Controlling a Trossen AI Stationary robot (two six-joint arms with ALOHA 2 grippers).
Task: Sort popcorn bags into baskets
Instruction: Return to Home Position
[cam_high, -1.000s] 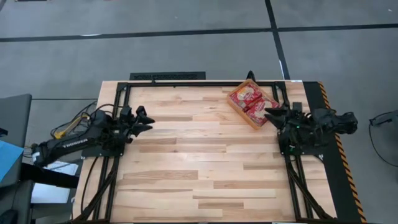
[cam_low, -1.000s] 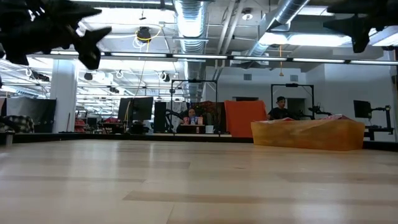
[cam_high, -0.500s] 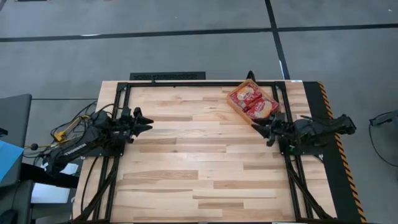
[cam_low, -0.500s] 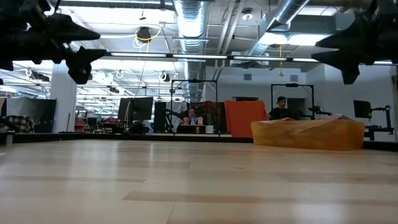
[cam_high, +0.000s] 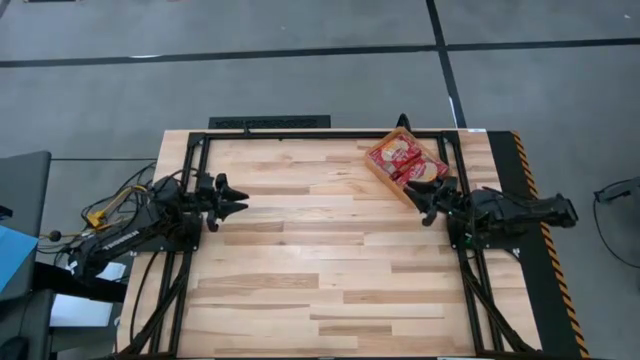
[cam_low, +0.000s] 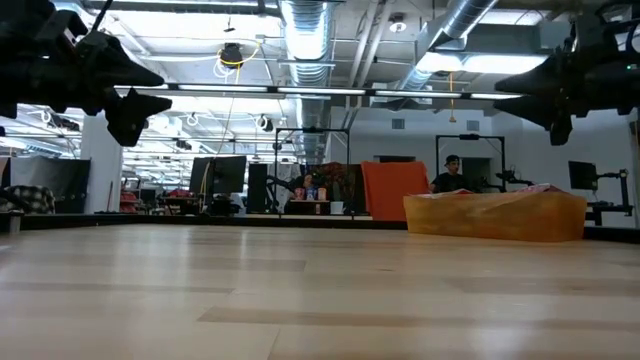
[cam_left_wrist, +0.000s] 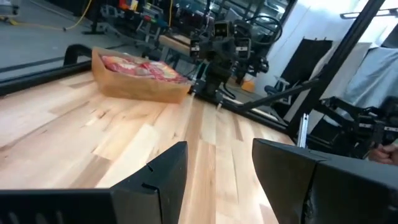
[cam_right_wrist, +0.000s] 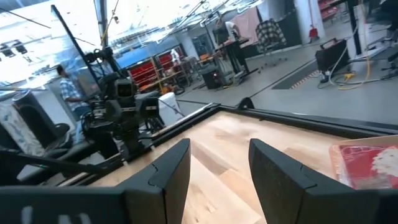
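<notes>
The orange basket (cam_high: 373, 171) sits at the table's far right, also seen as basket (cam_low: 495, 216) and basket (cam_left_wrist: 140, 88). Red popcorn bags (cam_high: 406, 161) lie flat inside it, filling it to the rim. The bags (cam_left_wrist: 138, 66) show above its wall, and a corner of one bag (cam_right_wrist: 367, 164) shows in the right wrist view. My right gripper (cam_high: 413, 203) hovers open just near-right of the basket, raised off the table (cam_low: 548, 96). My left gripper (cam_high: 241, 198) hangs open at the table's left side, raised (cam_low: 135, 98), far from the bags.
A black metal frame (cam_high: 300, 133) runs around the table's far edge and both sides. The wide wooden tabletop (cam_high: 320, 260) lies between the arms. Cables (cam_high: 115, 205) hang off the left side. A person (cam_low: 452, 172) stands in the room beyond the table.
My right gripper has moved in toward the basket's near edge, and has come down lower. My left gripper has dropped a little in place. The basket and bags have stayed put.
</notes>
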